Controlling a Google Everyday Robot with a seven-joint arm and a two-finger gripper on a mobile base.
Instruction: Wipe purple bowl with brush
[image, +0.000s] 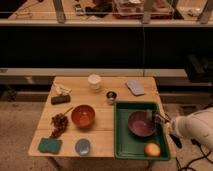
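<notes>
The purple bowl sits in the upper half of a green tray on the right side of the wooden table. My white arm reaches in from the lower right. My gripper hangs at the bowl's right rim, shut on the slim dark brush. The brush's greyish head points into the bowl's right side. How the head touches the bowl's wall cannot be made out.
An orange fruit lies in the tray's near corner. On the table stand an orange bowl, a white cup, a small metal cup, a grey-blue dish, a green sponge, a black block and a blue-grey pad.
</notes>
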